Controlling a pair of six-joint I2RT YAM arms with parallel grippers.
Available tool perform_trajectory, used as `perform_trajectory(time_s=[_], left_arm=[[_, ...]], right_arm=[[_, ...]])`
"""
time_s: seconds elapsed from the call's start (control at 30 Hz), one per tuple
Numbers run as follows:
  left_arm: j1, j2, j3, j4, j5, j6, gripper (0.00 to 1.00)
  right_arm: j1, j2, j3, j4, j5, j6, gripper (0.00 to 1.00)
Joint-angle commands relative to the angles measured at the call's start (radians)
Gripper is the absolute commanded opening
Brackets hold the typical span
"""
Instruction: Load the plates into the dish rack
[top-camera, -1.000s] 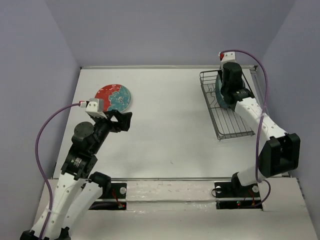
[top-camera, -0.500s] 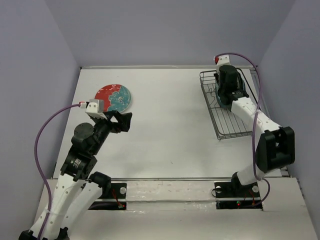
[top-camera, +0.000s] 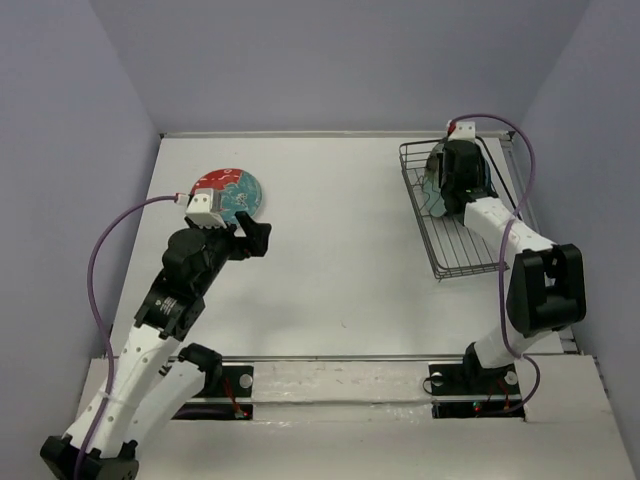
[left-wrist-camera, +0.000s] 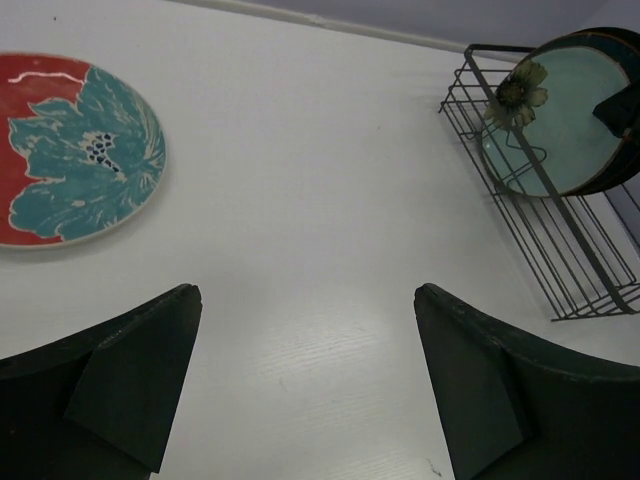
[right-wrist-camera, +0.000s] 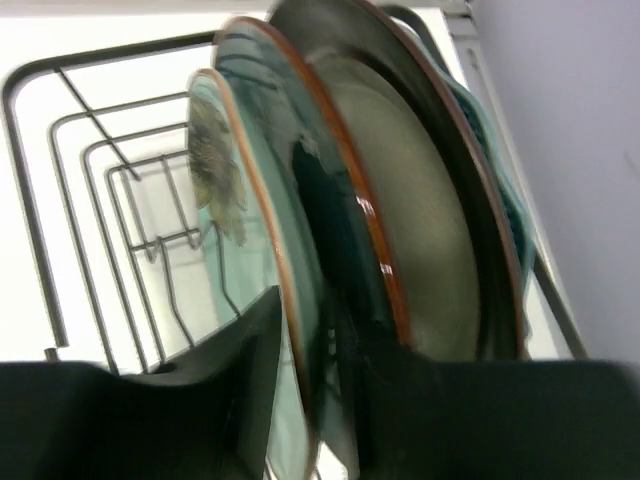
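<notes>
**One plate flat on the table, the rest on edge in the rack**

The white table (top-camera: 340, 260) carries everything. The dish rack (top-camera: 462, 238), a dark wire basket, sits at the table's far right corner, its long side along the right edge. Plates stand on edge, packed close together, in the rack's far end. Foremost is the mint plate (left-wrist-camera: 555, 115) with its brown flower, facing the table's left side. Behind it, in the right wrist view, come the teal glazed plate (right-wrist-camera: 275, 150) with a brown rim, then the grey-brown plate (right-wrist-camera: 425, 230), and a sliver of another teal one at the back. The floral plate (top-camera: 228, 194), red and blue, lies flat near the far left corner, well apart from the rack.

The right gripper (right-wrist-camera: 310, 400) reaches into the rack's far end, its fingers straddling the front of the stack. The view is blurred, so I cannot tell which rim lies between them, nor whether they pinch it or have let go. The left gripper (left-wrist-camera: 305, 375) hangs above bare table just on the near side of the floral plate, jaws spread wide, grasping nothing.
</notes>
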Motion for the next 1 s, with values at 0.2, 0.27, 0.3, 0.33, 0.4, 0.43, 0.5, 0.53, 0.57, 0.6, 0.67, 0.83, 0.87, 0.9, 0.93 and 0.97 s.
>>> perform_trajectory(time_s=[0.2, 0.27, 0.3, 0.33, 0.4, 0.43, 0.5, 0.53, 0.57, 0.6, 0.67, 0.83, 0.87, 0.9, 0.93, 0.97], left_arm=[[0.159, 0.139, -0.005, 0.062, 0.081, -0.175, 0.99], [0.167, 0.132, -0.044, 0.123, 0.089, -0.261, 0.99], [0.167, 0.127, -0.057, 0.160, 0.082, -0.292, 0.99], [0.167, 0.130, -0.086, 0.183, 0.068, -0.322, 0.98], [0.169, 0.165, -0.113, 0.258, 0.029, -0.409, 0.98], [0.169, 0.184, -0.134, 0.280, 0.003, -0.437, 0.98], [0.170, 0.262, -0.137, 0.332, -0.044, -0.499, 0.99], [0.175, 0.286, -0.134, 0.348, -0.070, -0.517, 0.99], [0.178, 0.311, -0.134, 0.363, -0.084, -0.531, 0.99], [0.178, 0.348, -0.136, 0.377, -0.101, -0.549, 0.99], [0.196, 0.403, -0.145, 0.429, -0.119, -0.601, 0.99], [0.228, 0.546, -0.107, 0.437, -0.251, -0.638, 0.98], [0.241, 0.569, -0.108, 0.453, -0.258, -0.652, 0.97], [0.261, 0.613, -0.111, 0.464, -0.268, -0.663, 0.97], [0.273, 0.633, -0.113, 0.476, -0.274, -0.672, 0.97], [0.302, 0.673, -0.110, 0.480, -0.273, -0.687, 0.97]], right_arm=[[0.024, -0.112, 0.033, -0.004, -0.053, 0.194, 0.86], [0.035, -0.144, 0.043, -0.048, -0.074, 0.206, 0.86], [0.044, -0.160, 0.048, -0.059, -0.079, 0.224, 0.87], [0.044, -0.193, 0.057, -0.086, -0.090, 0.238, 0.87], [0.065, -0.230, 0.060, -0.108, -0.125, 0.270, 0.87], [0.075, -0.267, 0.054, -0.112, -0.137, 0.284, 0.88], [0.089, -0.319, 0.042, -0.123, -0.239, 0.324, 0.88], [0.101, -0.334, 0.027, -0.126, -0.282, 0.341, 0.89], [0.113, -0.351, 0.013, -0.129, -0.324, 0.358, 0.89], [0.154, -0.368, -0.002, -0.126, -0.355, 0.376, 0.89], [0.206, -0.423, -0.059, -0.111, -0.387, 0.378, 0.91], [0.299, -0.535, -0.197, -0.039, -0.488, 0.442, 0.91], [0.299, -0.551, -0.214, -0.031, -0.523, 0.450, 0.91], [0.311, -0.574, -0.245, -0.022, -0.557, 0.461, 0.91], [0.322, -0.581, -0.257, -0.022, -0.570, 0.462, 0.91], [0.322, -0.588, -0.263, -0.022, -0.579, 0.461, 0.91]])
